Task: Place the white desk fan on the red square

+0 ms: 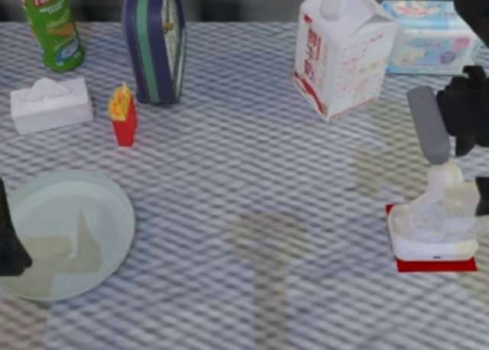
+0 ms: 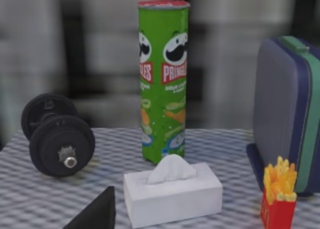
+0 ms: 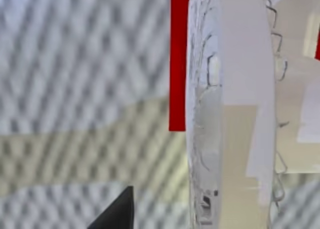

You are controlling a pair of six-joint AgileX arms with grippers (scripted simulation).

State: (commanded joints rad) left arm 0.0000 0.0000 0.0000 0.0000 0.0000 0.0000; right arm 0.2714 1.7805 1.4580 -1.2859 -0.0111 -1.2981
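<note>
The white desk fan (image 1: 435, 220) stands upright on the red square (image 1: 435, 265) near the table's right edge, its flat base covering most of the patch. My right gripper (image 1: 470, 147) hangs just above and behind the fan's head and is open. In the right wrist view one dark fingertip (image 3: 120, 211) stands apart from the fan (image 3: 230, 89), with a strip of the red square (image 3: 179, 64) beyond it. The other finger is hidden. My left gripper (image 1: 9, 247) is parked at the left edge, open.
Along the back stand a green crisps can (image 1: 50, 21), a blue-green case (image 1: 155, 40), a milk carton (image 1: 340, 52) and a wipes pack (image 1: 428, 33). A tissue box (image 1: 50, 104), a fries box (image 1: 124, 117) and a pale plate (image 1: 65, 231) lie left. A dumbbell (image 2: 57, 136) lies beside the crisps can.
</note>
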